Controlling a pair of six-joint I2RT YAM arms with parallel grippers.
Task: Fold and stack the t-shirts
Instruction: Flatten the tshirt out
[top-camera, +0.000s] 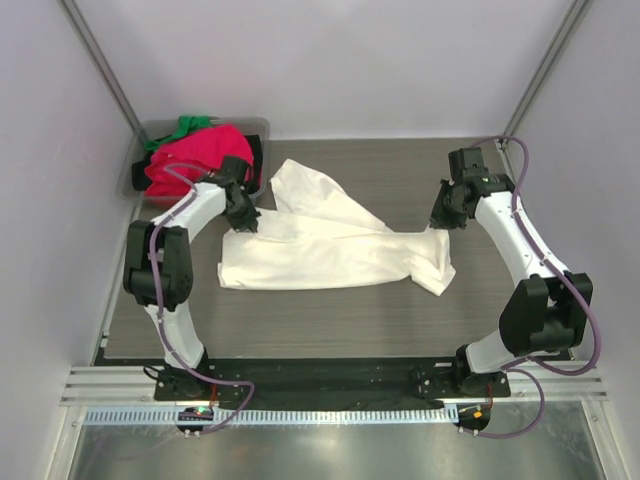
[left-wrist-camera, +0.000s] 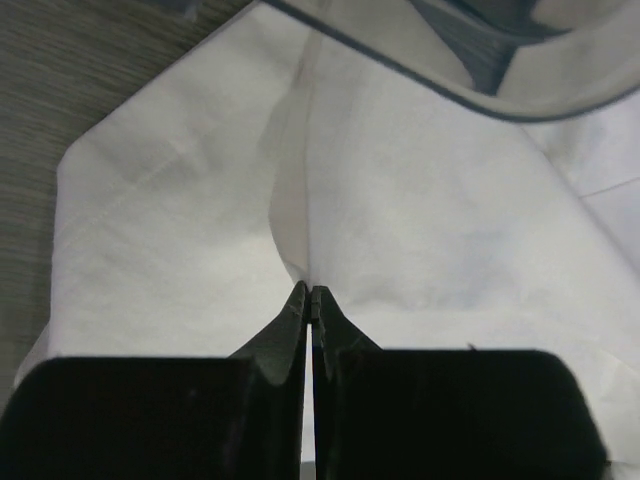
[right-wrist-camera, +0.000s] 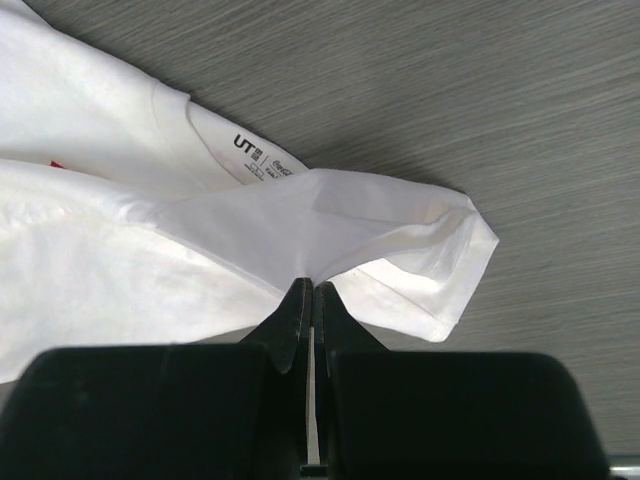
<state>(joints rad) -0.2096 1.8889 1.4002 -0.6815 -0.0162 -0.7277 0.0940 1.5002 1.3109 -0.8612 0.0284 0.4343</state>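
1. Nearest the lens, left wrist view: left gripper (left-wrist-camera: 311, 292), black fingers clenched together on a raised crease of the cream-white t-shirt (left-wrist-camera: 420, 200).
2. Just beyond that crease: flat pale cloth filling most of the view, with the rim of the grey bin (left-wrist-camera: 500, 95) overhanging at the top right and bare wood-grain table (left-wrist-camera: 60, 70) at the upper left.
3. Right wrist view: right gripper (right-wrist-camera: 309, 285), likewise clamped, pinching a doubled fold of cloth beside a hemmed sleeve end that hangs above the table.
4. Behind that fold: collar and neck label (right-wrist-camera: 258, 158), printed side up.
5. From above: cream-white t-shirt (top-camera: 330, 250) spread in a long band across the middle of the table (top-camera: 350, 320), one flap angled up toward the bin.
6. Left gripper (top-camera: 243, 215) at the shirt's left end, right gripper (top-camera: 447, 215) at its right end, well apart.
7. Far left corner: grey bin (top-camera: 140, 175) holding a pink-red t-shirt (top-camera: 195, 155) heaped high, with a green t-shirt (top-camera: 185, 128) behind it.
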